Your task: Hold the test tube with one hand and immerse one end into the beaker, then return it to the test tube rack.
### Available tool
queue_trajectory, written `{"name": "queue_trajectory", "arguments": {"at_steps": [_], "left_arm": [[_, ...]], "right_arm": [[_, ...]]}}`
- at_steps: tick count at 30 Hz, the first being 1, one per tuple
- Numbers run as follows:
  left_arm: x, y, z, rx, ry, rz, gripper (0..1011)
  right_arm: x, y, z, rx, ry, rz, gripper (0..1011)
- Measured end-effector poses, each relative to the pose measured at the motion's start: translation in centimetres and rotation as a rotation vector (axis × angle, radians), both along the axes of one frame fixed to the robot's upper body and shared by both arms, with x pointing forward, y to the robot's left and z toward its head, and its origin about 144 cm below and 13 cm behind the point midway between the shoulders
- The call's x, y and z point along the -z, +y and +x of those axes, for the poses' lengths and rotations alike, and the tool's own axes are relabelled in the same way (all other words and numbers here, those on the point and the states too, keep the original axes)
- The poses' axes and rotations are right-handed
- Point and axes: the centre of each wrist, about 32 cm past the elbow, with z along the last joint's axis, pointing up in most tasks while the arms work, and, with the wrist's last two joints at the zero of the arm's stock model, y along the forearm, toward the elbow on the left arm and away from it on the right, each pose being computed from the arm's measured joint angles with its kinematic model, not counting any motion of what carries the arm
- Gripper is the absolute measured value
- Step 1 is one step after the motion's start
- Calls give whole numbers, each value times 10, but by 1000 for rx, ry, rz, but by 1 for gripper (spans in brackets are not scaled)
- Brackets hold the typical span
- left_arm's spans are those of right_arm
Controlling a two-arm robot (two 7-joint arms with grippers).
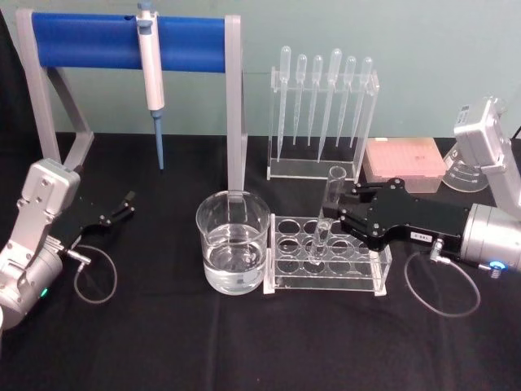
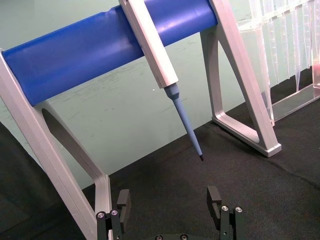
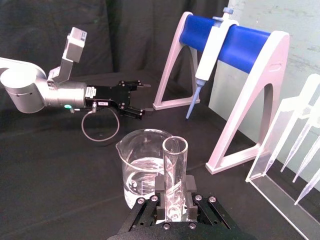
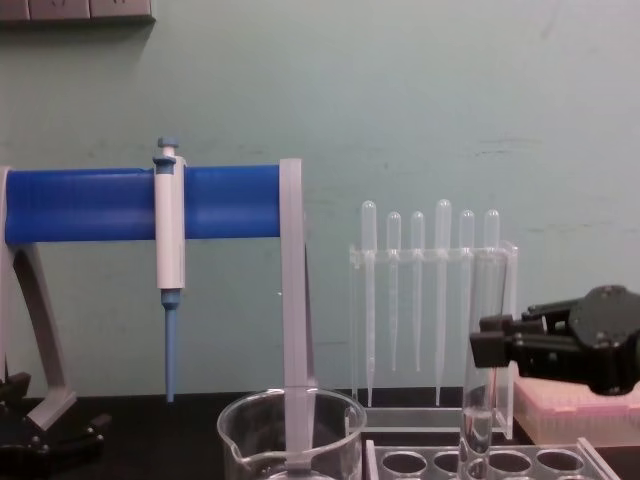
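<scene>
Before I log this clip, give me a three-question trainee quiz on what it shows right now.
1. True or false: the right gripper is shut on the test tube.
2. Where is the tube's bottom end? A) in the beaker B) in the rack C) flat on the table
3. Fill in: the left gripper is ____, holding nothing.

Key: 1 true; 2 B; 3 open

Black claw (image 1: 340, 213), clear test tube (image 1: 327, 217)
</scene>
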Motion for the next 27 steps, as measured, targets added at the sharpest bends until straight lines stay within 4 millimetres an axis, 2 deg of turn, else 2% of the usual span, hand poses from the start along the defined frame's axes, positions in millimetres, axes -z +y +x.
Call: {"name": "queue_trajectory", "arguments": {"at_steps": [14, 27], "left_arm": [[0, 0, 0, 0, 0, 0, 1000], [0, 0, 0, 0, 0, 0, 1000]], "right_arm": [[19, 2, 7, -8, 23, -7, 238], [23, 3, 7, -7, 25, -20, 238]]}}
